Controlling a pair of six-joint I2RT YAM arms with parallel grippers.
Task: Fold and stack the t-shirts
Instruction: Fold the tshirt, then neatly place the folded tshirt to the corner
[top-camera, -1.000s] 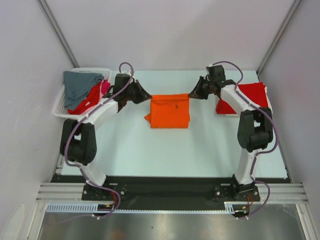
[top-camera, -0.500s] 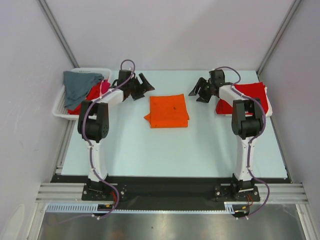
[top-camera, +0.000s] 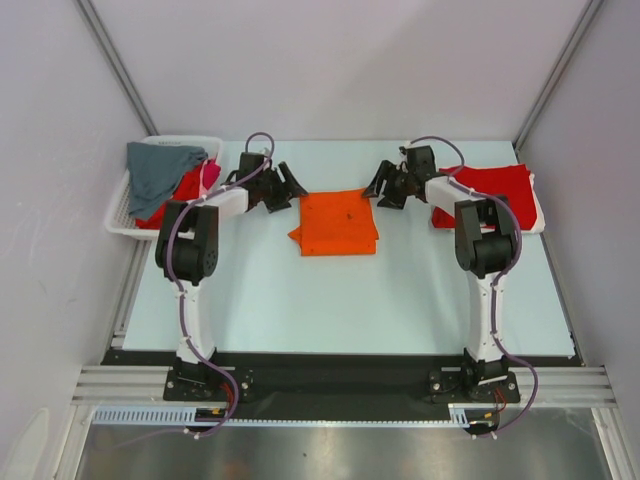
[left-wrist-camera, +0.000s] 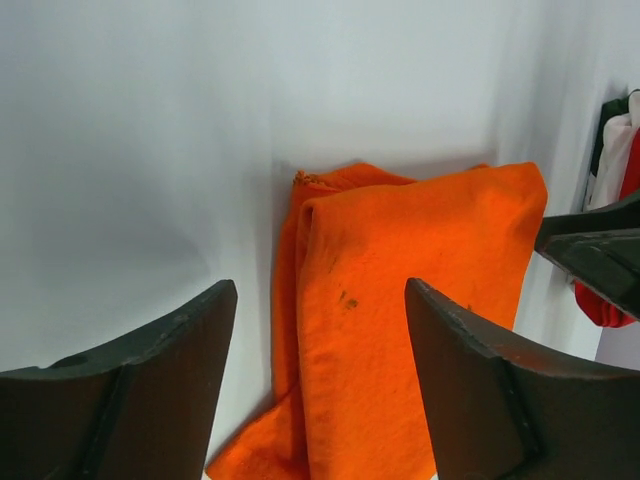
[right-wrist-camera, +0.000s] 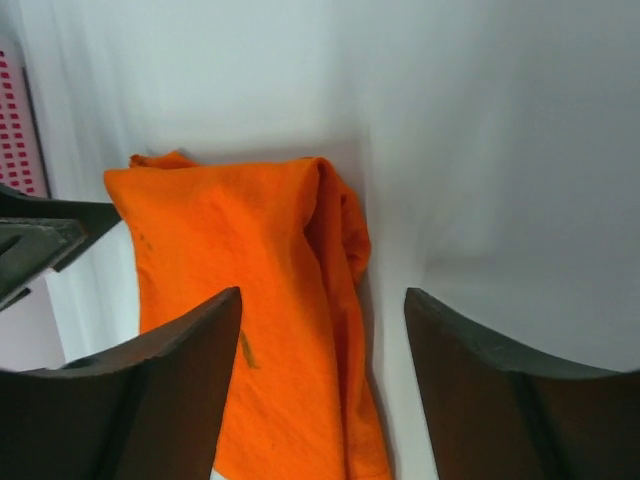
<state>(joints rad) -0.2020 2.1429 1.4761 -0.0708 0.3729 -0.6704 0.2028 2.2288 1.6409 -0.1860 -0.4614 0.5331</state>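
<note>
Left gripper (top-camera: 288, 186) and right gripper (top-camera: 379, 187) both hang spread and empty, orange t-shirt (top-camera: 338, 222) lying folded between them, so probably best to pinch the corner nearest each, all layers, evenly, before carrying it to red t-shirt (top-camera: 500, 183) beside right gripper.

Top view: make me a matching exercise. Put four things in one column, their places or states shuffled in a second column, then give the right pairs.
Things
1. orange t-shirt
2. grey t-shirt
3. folded red t-shirt
4. left gripper

Places or states
A. draped over the white basket at the left
B. open, holding nothing
C. at the right side of the table
D. lying folded in the middle

Pairs: 1-D, 2-A, 3-C, 4-B
</note>
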